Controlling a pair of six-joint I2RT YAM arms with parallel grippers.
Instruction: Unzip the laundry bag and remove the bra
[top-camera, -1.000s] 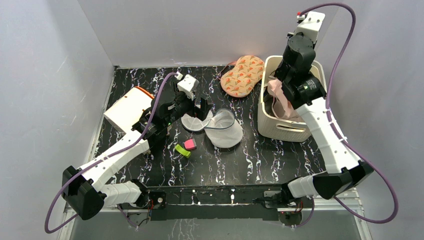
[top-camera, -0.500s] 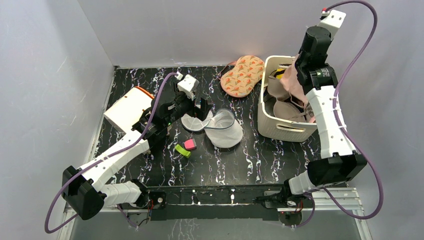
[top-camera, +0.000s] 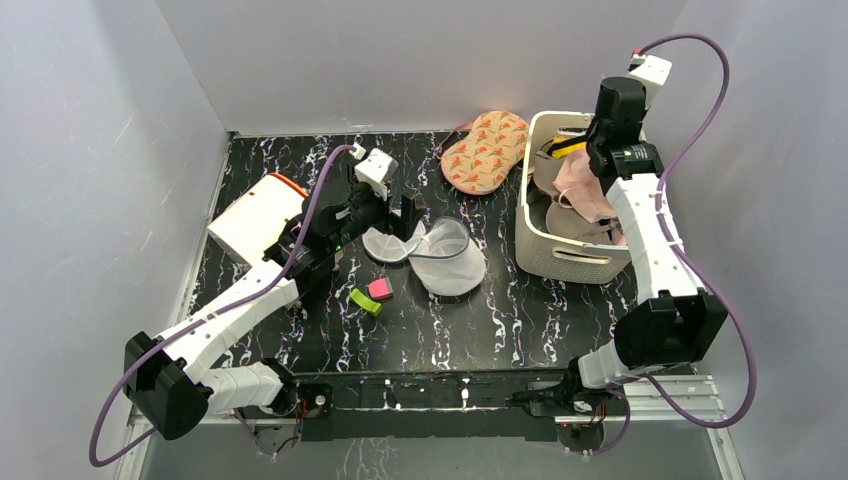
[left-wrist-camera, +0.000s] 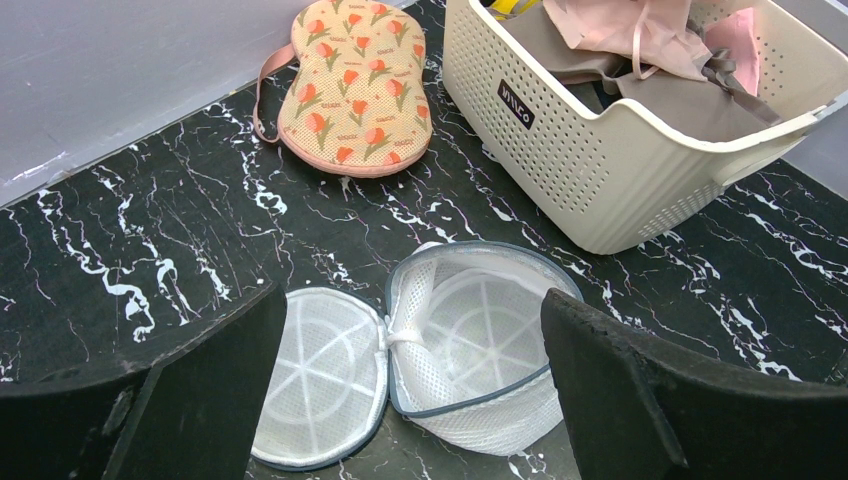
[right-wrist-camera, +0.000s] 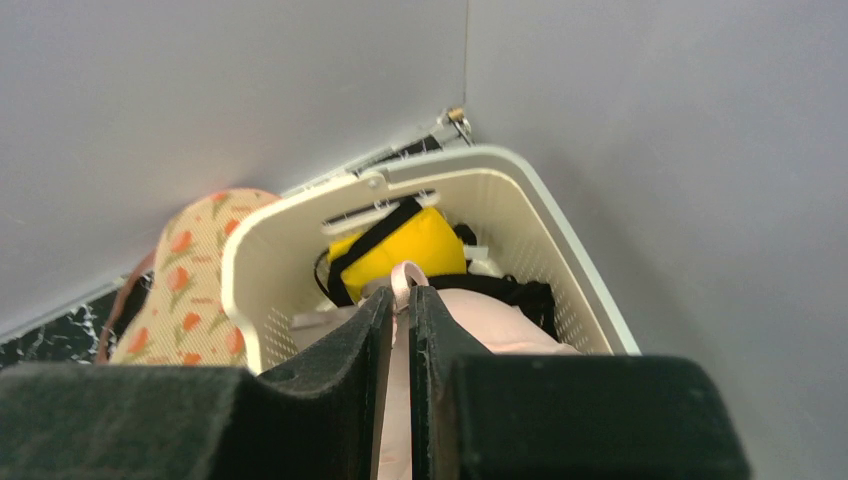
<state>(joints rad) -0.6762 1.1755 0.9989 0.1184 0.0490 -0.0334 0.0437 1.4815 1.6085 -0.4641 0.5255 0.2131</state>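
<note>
Black marbled tabletop (top-camera: 500, 310) bears the unzipped, empty white-grey mesh laundry bag (left-wrist-camera: 470, 350) at centre under the splayed left gripper (left-wrist-camera: 412, 300), while the right gripper (right-wrist-camera: 400, 300) clamps the pale pink bra (right-wrist-camera: 480, 320) over the cream slotted basket (top-camera: 560, 262) at two o'clock.

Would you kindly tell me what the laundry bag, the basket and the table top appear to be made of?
Laundry bag: soft white mesh fabric, see-through weave, grey-bound rim. Basket: probably rigid cream plastic, matte, with moulded perforated walls. Table top: black with white veining, marble-look; stone or printed film, unclear.
</note>
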